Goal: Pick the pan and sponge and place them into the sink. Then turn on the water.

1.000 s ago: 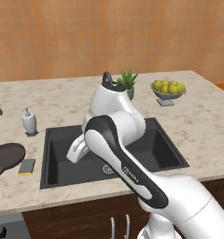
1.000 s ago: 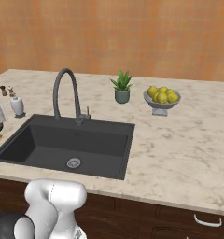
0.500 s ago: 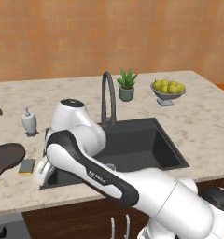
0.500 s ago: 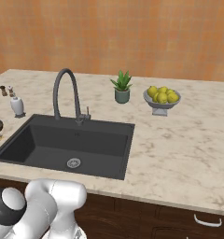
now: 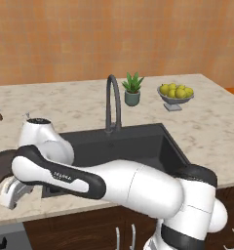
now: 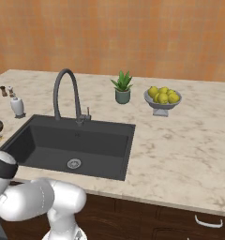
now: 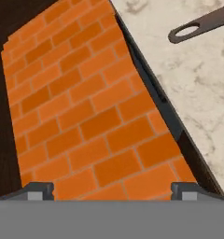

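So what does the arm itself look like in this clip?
A thick, glossy white arm of rounded tube segments with black bands at the joints, one dark band carrying small white lettering too small to read. The pincer ends in two small dark grey finger tips. No cables visible.

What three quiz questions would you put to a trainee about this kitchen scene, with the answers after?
1. True or false: in the right base view, the sink holds nothing but its drain.
2. What stands on the counter between the faucet and the fruit bowl? A: soap pump. B: potted plant. C: sponge.
3. Fill in: in the hand view, the gripper is ___, with nothing between its tips.

Key: 1 true; 2 B; 3 open.
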Robot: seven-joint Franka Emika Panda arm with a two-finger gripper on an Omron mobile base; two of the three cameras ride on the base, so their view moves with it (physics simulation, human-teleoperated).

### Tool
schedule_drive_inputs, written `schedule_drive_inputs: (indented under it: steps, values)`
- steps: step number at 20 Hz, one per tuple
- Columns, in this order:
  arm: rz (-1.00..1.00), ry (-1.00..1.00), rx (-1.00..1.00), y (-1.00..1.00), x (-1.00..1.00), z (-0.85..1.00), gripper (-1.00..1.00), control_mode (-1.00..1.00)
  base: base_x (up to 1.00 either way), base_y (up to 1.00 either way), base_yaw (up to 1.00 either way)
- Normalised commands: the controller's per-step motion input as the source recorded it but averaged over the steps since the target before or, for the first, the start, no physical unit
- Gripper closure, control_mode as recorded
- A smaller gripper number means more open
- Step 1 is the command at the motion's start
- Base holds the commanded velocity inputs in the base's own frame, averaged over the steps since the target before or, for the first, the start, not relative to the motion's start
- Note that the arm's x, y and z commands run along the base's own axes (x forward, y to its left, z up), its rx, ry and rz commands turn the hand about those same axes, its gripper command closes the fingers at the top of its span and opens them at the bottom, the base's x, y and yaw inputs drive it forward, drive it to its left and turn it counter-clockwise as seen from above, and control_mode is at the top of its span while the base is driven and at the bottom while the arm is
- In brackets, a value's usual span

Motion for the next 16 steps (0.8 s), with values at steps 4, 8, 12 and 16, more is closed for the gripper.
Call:
schedule_drive_inputs:
  steps: [4,8,12,16]
  values:
    - [-0.27,0.29,-0.21,0.34,0.17,0.0,-1.0,-1.0,0.0,0.0,0.0]
    - [-0.29,0.36,-0.16,0.0,0.1,0.0,-1.0,-1.0,0.0,0.0,0.0]
    - [-0.31,0.27,-0.27,-0.15,0.36,-0.01,-1.0,-1.0,0.0,0.0,0.0]
    - [-0.31,0.06,-0.32,-0.31,0.15,-0.06,-1.0,-1.0,0.0,0.0,0.0]
